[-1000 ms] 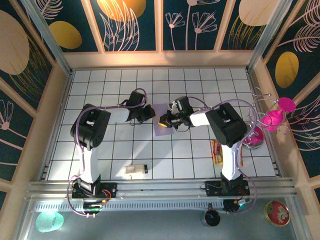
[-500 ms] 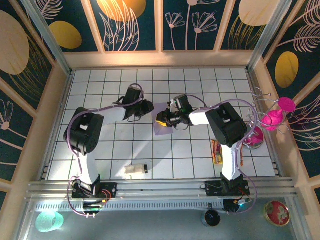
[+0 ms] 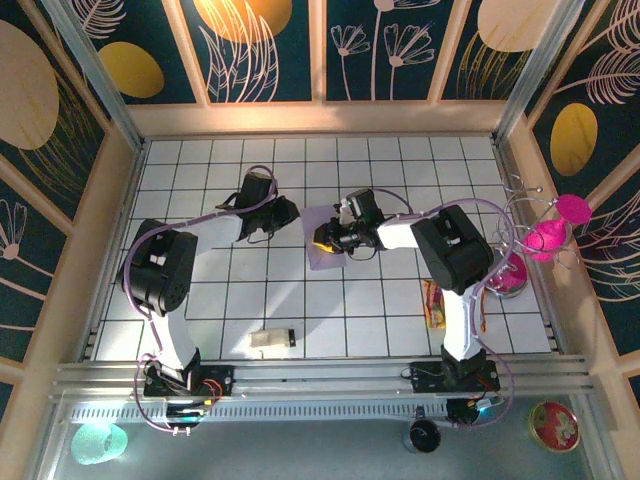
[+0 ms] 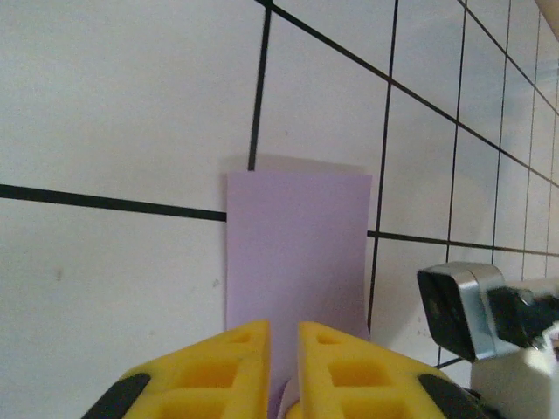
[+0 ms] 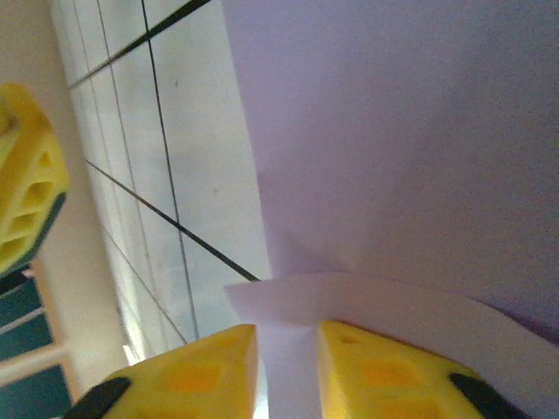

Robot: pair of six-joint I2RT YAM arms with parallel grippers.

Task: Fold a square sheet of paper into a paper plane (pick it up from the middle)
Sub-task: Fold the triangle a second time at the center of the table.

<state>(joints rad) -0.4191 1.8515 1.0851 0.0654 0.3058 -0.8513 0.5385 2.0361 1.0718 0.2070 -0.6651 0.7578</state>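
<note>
The square sheet of paper [image 3: 326, 255], pale lilac and folded to a narrow oblong, lies on the white grid table between the two grippers. In the left wrist view the paper [image 4: 297, 244] lies flat just ahead of my left gripper [image 4: 284, 336], whose yellow fingers stand a narrow slit apart with nothing clamped. From above, the left gripper [image 3: 287, 214] sits just left of the sheet. My right gripper [image 3: 324, 238] is over the sheet's left part. In the right wrist view a raised flap [image 5: 367, 301] of the paper [image 5: 402, 131] runs into the gap of the right gripper [image 5: 286, 336]; its fingers stand visibly apart.
A small white block with a black end [image 3: 272, 340] lies near the front. A red-yellow snack packet [image 3: 433, 303] lies under the right arm. Pink items on a wire stand [image 3: 548, 238] sit at the right wall. The right gripper's yellow finger [image 5: 26, 192] shows over the sheet.
The left gripper has drawn back leftward off the sheet while its arm swung left. The right gripper has stayed over the sheet. The paper has stayed in place.
</note>
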